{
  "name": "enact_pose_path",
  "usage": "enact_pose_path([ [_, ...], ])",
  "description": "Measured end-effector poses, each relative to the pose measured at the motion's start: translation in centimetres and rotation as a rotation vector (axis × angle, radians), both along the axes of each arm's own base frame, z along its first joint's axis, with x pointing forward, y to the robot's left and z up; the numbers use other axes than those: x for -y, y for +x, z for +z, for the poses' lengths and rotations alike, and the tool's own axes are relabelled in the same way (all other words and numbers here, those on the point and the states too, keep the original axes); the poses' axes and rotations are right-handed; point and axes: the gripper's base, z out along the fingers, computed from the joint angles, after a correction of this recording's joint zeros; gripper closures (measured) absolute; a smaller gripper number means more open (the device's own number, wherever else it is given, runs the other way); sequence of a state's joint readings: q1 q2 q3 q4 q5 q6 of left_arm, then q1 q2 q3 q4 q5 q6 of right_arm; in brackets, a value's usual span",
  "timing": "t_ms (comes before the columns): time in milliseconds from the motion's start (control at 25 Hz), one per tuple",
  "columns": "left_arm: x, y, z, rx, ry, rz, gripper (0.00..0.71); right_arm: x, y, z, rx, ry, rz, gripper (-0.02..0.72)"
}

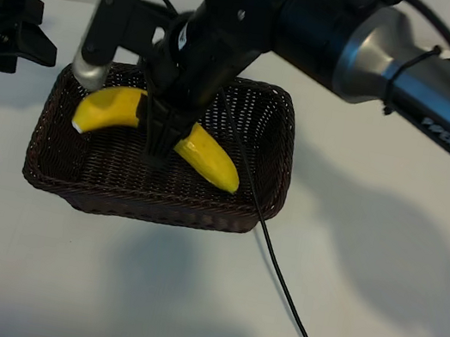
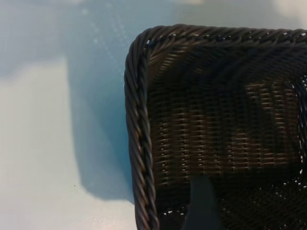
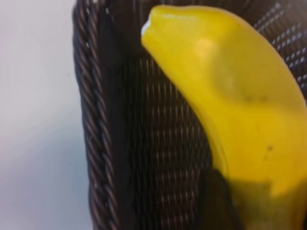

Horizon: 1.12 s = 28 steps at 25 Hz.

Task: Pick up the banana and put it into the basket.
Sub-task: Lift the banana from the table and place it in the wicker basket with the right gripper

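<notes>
While right gripper (image 1: 162,142) fingers clamp the banana (image 1: 205,155) mid-length, it hangs left-right above basket (image 1: 275,156) on white table (image 1: 381,275); left gripper (image 1: 5,29) parked far left, fingers apart.

Right arm (image 1: 336,31): showing black housings joined by a brushed silver collar.
Wrist camera (image 1: 100,33): presenting a black body with a silver lower end.
Cable (image 1: 290,293): running thin and black.
Left arm (image 1: 5,29): appearing black, angular.
</notes>
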State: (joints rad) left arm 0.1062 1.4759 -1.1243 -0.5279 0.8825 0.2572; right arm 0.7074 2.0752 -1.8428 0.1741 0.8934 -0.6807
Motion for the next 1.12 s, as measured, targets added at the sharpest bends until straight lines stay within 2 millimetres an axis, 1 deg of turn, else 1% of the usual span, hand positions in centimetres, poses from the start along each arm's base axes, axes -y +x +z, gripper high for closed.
enact_pose_path([
  [120, 0.0, 0.0, 0.0, 0.0, 0.0, 0.0, 0.163, -0.3, 0.4, -1.6, -0.018, -0.017, -0.001, 0.297],
  [480, 0.0, 0.0, 0.0, 0.0, 0.0, -0.001, 0.163, -1.0, 1.3, -4.9, -0.039, -0.037, -0.008, 0.297],
  [720, 0.0, 0.0, 0.0, 0.001, 0.0, -0.001, 0.163, -1.2, 1.5, -5.7, -0.042, -0.04, -0.011, 0.297],
  [960, 0.0, 0.0, 0.0, 0.001, 0.0, -0.002, 0.163, -1.4, 1.8, -7.6, -0.063, -0.059, -0.012, 0.297],
  [1120, 0.0, 0.0, 0.0, 0.002, 0.001, -0.004, 0.163, -1.5, 1.9, -8.2, -0.071, -0.066, -0.012, 0.297],
])
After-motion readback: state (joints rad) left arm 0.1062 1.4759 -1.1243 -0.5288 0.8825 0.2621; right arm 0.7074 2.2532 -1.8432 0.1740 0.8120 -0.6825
